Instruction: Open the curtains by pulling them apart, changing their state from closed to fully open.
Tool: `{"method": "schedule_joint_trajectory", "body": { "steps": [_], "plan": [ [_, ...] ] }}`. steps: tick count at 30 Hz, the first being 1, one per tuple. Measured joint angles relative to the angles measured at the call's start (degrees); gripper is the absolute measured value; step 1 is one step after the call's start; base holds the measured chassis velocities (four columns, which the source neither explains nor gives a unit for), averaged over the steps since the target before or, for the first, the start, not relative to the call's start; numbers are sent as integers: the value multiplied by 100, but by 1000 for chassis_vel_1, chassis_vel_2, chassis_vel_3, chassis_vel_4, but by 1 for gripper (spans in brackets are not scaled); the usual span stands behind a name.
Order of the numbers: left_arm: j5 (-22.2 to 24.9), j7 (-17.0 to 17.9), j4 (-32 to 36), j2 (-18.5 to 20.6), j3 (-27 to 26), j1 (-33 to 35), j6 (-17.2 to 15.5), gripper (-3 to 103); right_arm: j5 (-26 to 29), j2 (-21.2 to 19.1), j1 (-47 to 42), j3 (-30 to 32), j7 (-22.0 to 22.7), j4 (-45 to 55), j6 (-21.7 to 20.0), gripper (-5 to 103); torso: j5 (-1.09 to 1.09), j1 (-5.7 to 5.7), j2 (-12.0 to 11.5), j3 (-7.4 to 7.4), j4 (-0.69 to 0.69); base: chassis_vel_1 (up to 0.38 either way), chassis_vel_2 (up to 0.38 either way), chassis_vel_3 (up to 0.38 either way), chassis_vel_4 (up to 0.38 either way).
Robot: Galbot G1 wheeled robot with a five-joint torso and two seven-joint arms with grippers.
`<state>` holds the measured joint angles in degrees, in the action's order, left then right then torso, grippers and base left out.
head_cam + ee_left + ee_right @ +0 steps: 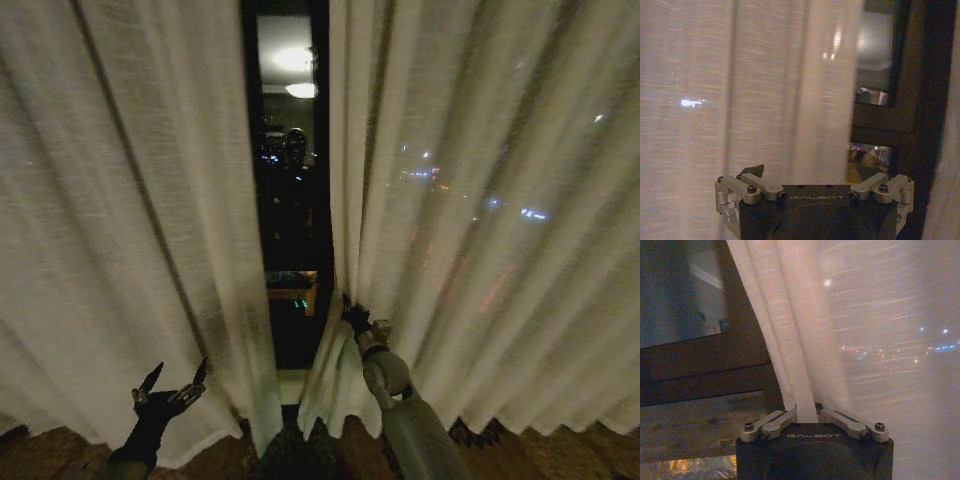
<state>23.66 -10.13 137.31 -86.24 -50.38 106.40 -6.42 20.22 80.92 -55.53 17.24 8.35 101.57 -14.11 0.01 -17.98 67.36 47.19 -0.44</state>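
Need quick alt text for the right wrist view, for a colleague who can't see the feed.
The right gripper is closed on a pinched fold at the inner edge of the right sheer curtain panel, which hangs in soft pleats with city lights glowing through it. Beside the fabric, a dark window frame stands exposed.

The head view looks forward and down at the curtains (150, 200) from a little way back. Each wrist view sits close behind its gripper, facing the fabric; all share the dark window gap (290, 200)
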Motion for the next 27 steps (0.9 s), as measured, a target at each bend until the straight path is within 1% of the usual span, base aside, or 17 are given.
{"method": "schedule_joint_trajectory", "body": {
  "steps": [12,27],
  "plan": [
    [-1,-124,-9,-17,2,47,62,100,0,-61,-81,116,-19,94,0,0,0,1,0,0,0,-353,-363,360,358],
    [1,-142,-4,-41,-5,89,86,100,-1,-100,-140,171,-24,136,0,0,0,1,0,0,0,-355,-343,362,346]
  ]
}}
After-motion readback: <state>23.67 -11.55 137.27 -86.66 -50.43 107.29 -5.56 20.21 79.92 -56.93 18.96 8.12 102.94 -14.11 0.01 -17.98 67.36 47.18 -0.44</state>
